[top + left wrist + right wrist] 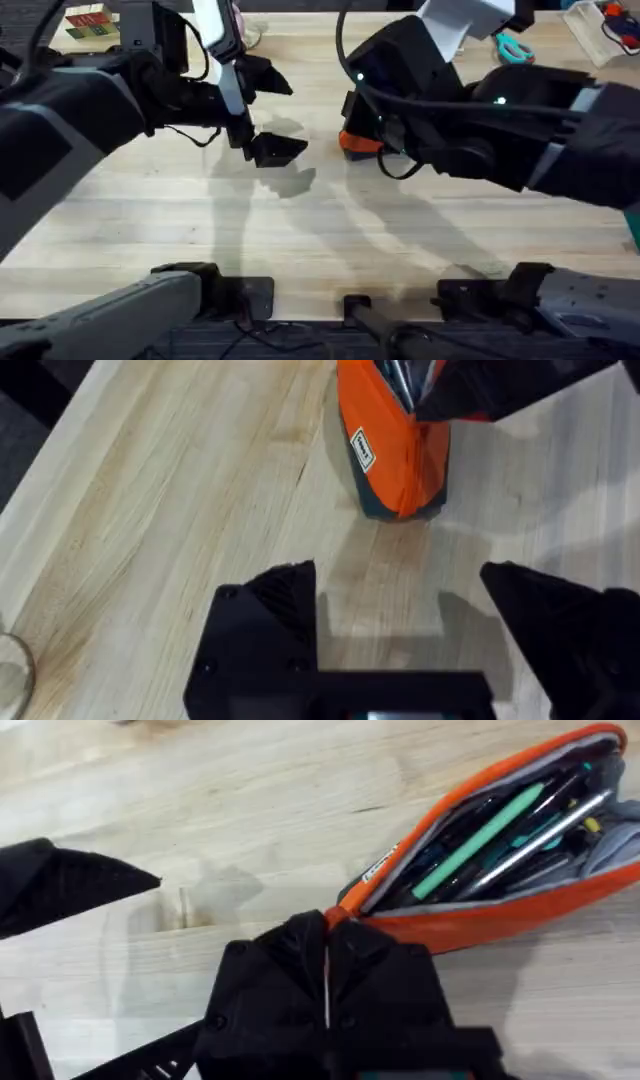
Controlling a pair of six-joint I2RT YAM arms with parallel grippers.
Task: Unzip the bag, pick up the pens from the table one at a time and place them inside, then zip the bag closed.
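Overhead: both arms rise close under the camera and read as large dark masses. The right arm covers nearly all of the bag (357, 142); a small orange end shows at mid-bench, beside the arm's cables. The right hand itself is buried under its own wrist, so its fingers cannot be read here. The left hand (263, 115) hangs over the bench (300, 230) left of the bag, its two black fingers spread wide, one toward the far side, one nearer, nothing between them. Teal-handled scissors (514, 47) lie at the far right, partly cut off by the right arm.

Left wrist: the left hand (400, 595) has its fingers well apart over bare wood, holding nothing and touching nothing. Beyond them the bag (390, 450) is seen end-on, orange with a dark base and a small white label; its upper part is cut off by the frame and overlapped by a dark shape, likely the other arm.

Right wrist: the bag (480, 910) stands upright on the bench, zipper open, mouth gaping. Inside, a green pen (480, 840) lies among other dark and silvery pens that are hard to separate. The right hand (326, 955) has its fingers pressed together at the bag's near corner, at the zipper's end; whether they pinch the pull or the fabric cannot be made out. The left hand's finger (70, 885) shows to one side, apart from the bag.
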